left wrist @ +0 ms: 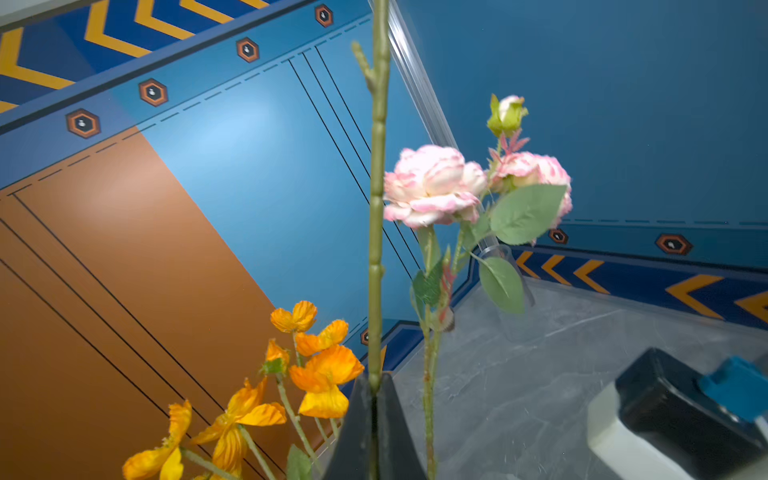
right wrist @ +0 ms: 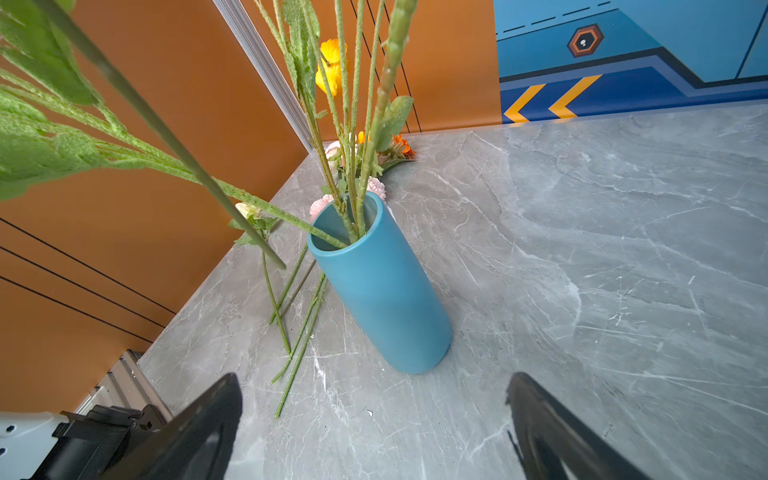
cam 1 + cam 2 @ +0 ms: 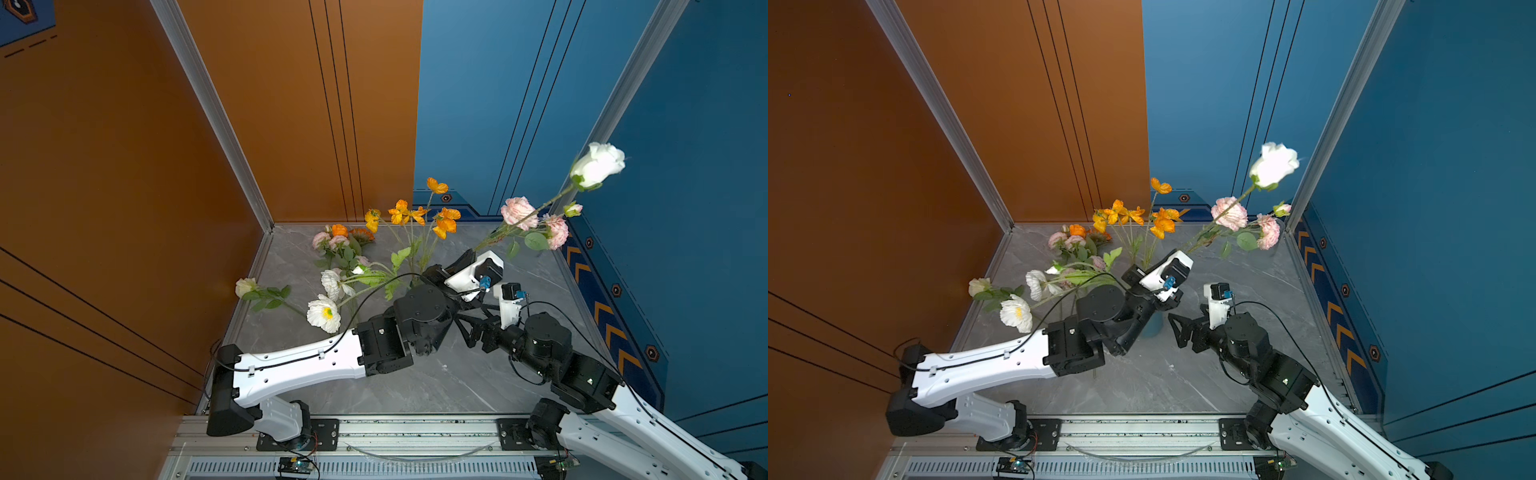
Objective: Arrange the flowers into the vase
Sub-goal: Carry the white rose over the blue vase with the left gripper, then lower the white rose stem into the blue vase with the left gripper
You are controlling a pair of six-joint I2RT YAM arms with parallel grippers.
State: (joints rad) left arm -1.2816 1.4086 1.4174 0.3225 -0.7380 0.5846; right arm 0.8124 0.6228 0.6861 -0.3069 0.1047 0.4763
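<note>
Got the white rose [image 3: 597,164] pinched by its stem in the left tool [image 1: 376,386], stem end seemingly inside the blue vase [image 2: 380,282]. Best to lower straight, then release. Worth bracing the vase with the wide-open, empty right tool [image 2: 374,386]. More flowers [image 3: 324,313] lying on the table [image 2: 582,249].

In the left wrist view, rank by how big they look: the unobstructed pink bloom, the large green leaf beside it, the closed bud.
1. pink bloom
2. green leaf, somewhat smaller
3. bud, clearly smallest
All seem about equally far from the camera, so nearness hardly skews this.
</note>
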